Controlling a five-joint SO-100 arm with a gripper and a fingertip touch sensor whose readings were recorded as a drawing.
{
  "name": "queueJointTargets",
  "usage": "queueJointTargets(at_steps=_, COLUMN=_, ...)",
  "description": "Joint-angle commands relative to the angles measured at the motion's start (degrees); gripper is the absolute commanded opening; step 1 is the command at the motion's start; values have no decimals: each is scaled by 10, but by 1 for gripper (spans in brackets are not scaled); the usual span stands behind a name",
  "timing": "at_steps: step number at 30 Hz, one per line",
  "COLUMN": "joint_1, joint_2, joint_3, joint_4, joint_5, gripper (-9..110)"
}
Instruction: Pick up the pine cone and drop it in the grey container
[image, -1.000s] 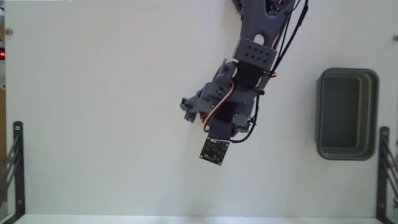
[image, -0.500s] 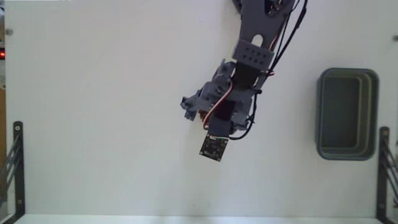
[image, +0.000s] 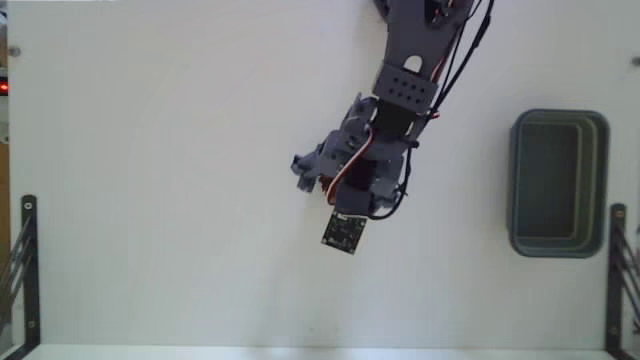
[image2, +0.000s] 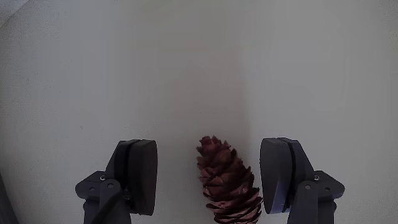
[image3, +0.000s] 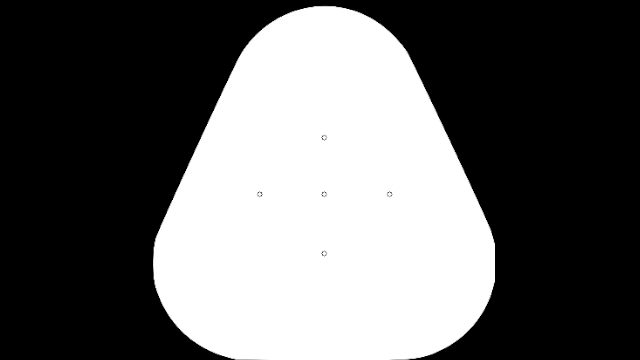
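The tool (image2: 208, 177) is standing wide open around the cone (image2: 227, 183) (nearer the right finger in the wrist view), which is lying on the white counter (image: 150, 180). The container (image: 557, 183) is sitting well apart.

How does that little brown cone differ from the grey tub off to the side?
The pine cone is reddish-brown and scaly; the grey container is smooth slate-grey plastic. The cone is oval and tapers to a tip; the container is rectangular with rounded corners. The cone lies between the open gripper's fingers; the container sits apart, empty. Both rest on the white table.
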Motion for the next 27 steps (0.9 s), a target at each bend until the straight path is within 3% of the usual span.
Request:
queueJointTargets(at_steps=1, joint_1=1, joint_2=7, joint_3=8, joint_4=-19, joint_5=3, gripper=110)
queueJointTargets(at_steps=27, joint_1=1, joint_2=-4, joint_3=38, joint_4=-59, joint_5=3, gripper=110)
